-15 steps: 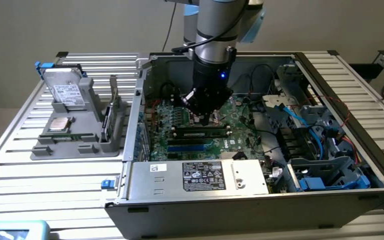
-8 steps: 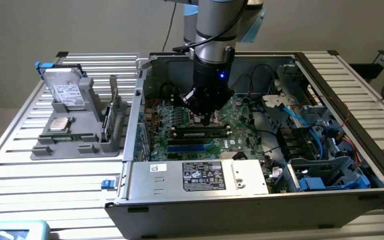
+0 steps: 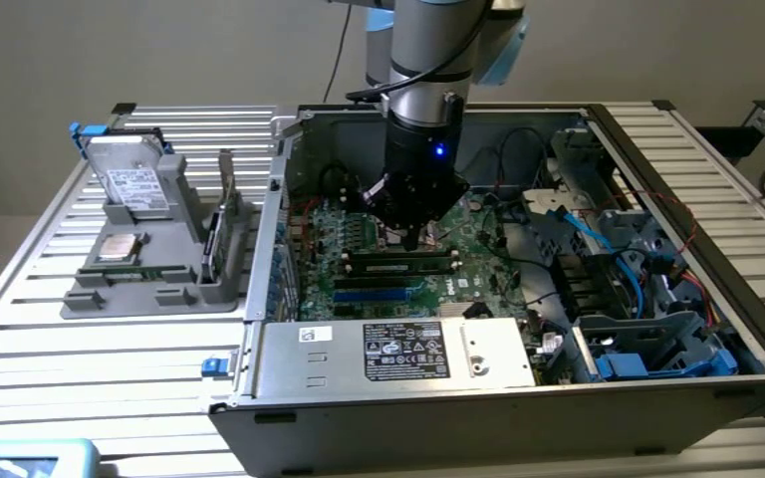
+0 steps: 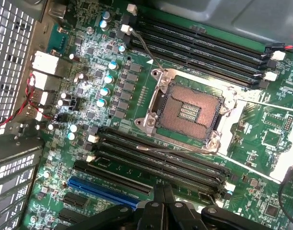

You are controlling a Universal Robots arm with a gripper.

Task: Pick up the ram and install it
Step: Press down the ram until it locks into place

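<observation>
Found the gripper (image 3: 416, 244) lowered inside the open computer case (image 3: 489, 438), directly over the motherboard (image 3: 343, 239). Noted the jaws fully closed, fingertips pressed together with nothing between them; confirmed the same in the wrist view, with the gripper (image 4: 163, 191) poised above the memory slots beside the empty processor socket (image 4: 187, 111).

Located the ram (image 3: 402, 267) on the motherboard just under the fingertips, lying lengthwise along the row of black memory slots and apparently seated in one of them. Could not establish whether tip and stick were touching. Recorded its appearance as a long, thin, narrow strip, dark along its face, with a small pale label near the middle and white slot ends at either tip. Placed it between the gripper and the blue slots (image 3: 376, 291), parallel to both.

Observed, well apart on the exterior view's left, a grey tray (image 3: 91, 299) outside the case, carrying a hard drive (image 3: 130, 179), a small square silver chip (image 3: 120, 247) and a larger green card (image 3: 230, 234) standing on edge.
</observation>
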